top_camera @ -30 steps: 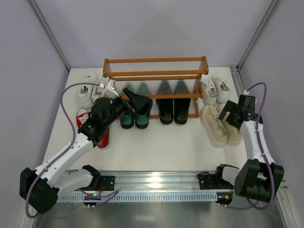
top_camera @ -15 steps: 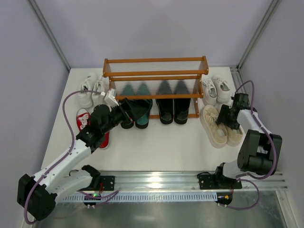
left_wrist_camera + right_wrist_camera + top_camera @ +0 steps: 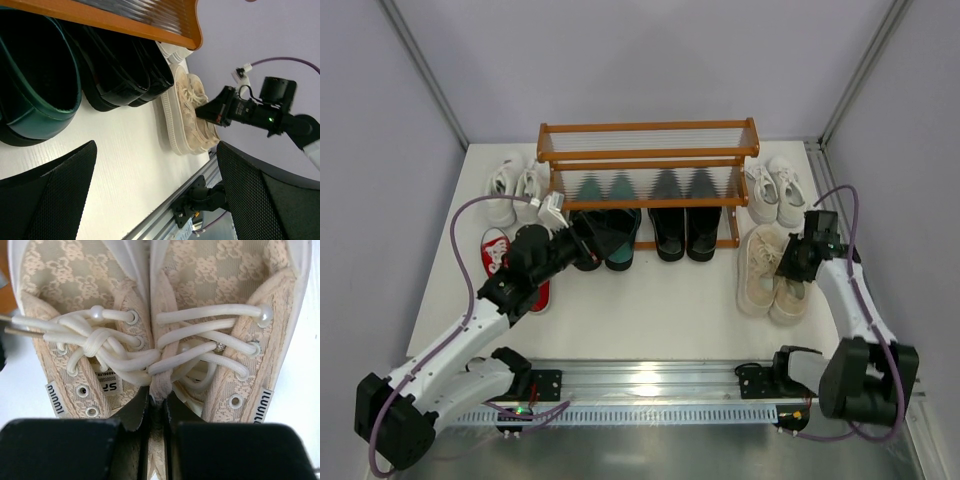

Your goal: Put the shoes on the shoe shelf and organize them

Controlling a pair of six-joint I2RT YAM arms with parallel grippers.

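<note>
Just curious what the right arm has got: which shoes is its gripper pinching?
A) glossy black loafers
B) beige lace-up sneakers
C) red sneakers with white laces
B: the right gripper is shut on the inner collars of the beige lace-up sneakers.

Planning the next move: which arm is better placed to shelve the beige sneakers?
Right. The right end effector is shut on the beige sneakers at their inner edges; the left end effector sits open by the green loafers.

Under shelf (image 3: 648, 128): loafers (image 3: 670, 230); right of it: lace-up sneakers (image 3: 760, 285).
</note>
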